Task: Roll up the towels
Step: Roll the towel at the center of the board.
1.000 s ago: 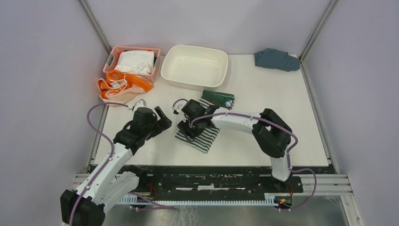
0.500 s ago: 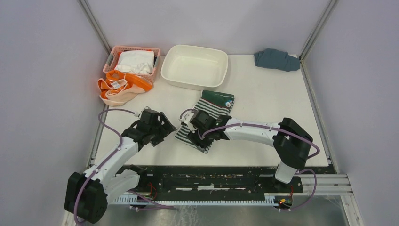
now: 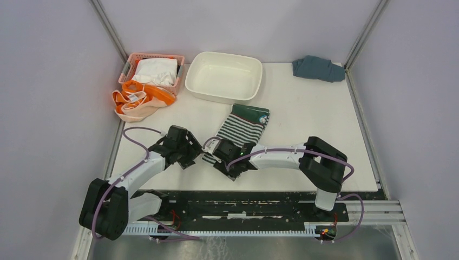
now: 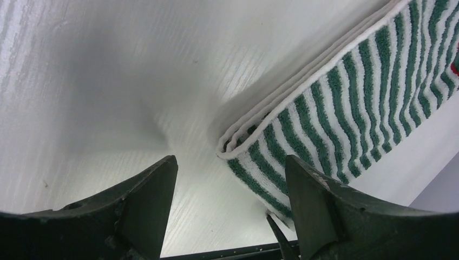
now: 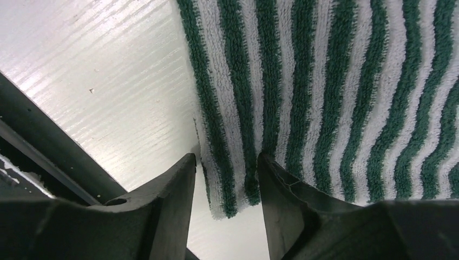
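The green-and-white striped towel (image 3: 243, 127) lies flat and folded in layers at mid-table, its dark green end far. My left gripper (image 3: 195, 156) is open just left of its near-left corner, which shows ahead of the jaws in the left wrist view (image 4: 335, 108). My right gripper (image 3: 226, 162) is low over the towel's near end, with its jaws partly apart. In the right wrist view one finger (image 5: 287, 200) rests on the stripes (image 5: 325, 81) and the other is on bare table. The orange towel (image 3: 138, 100) lies crumpled at far left.
A pink basket (image 3: 132, 62) holding a white cloth (image 3: 157, 70) stands at back left beside the orange towel. A white basin (image 3: 223, 54) stands at back centre. A blue-grey cloth (image 3: 318, 67) lies at back right. The dark table rail runs close on the near side of both grippers.
The striped towel stayed flat. My right gripper moved back to its near end. My left gripper moved right, up to the towel's near-left corner.
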Available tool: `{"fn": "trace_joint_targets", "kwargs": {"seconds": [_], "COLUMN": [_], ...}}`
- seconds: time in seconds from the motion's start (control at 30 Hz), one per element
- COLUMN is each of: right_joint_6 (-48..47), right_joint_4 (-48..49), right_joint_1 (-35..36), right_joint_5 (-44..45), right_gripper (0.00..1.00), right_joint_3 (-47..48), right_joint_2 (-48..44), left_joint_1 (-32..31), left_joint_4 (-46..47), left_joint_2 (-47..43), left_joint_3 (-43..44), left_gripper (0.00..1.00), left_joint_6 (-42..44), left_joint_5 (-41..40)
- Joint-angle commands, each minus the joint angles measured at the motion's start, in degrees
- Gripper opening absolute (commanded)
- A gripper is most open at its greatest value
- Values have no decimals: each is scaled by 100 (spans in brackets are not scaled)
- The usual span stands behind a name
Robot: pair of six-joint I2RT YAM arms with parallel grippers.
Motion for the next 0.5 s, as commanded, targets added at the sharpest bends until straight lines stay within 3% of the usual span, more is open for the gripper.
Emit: {"fn": "trace_joint_targets", "kwargs": {"seconds": [0.0,0.27,0.47], "right_joint_6": [155,349,703], "right_joint_4": [80,327,725], "right_joint_1": [104,82,-82], "right_joint_5": [397,45,-392], "right_gripper": [52,20,15], "right_joint_3": [-228,-306,-526], "right_joint_2": [87,-122,-389], "left_joint_1": [-27,-223,-394], "left_joint_4": [470,629,643], "left_joint_2": [140,301,219], "left_joint_3": [-175,-226,-304], "left_gripper": [79,78,76], "left_joint_6": [-373,-598,-888], "left_joint_5": [183,171,18]}}
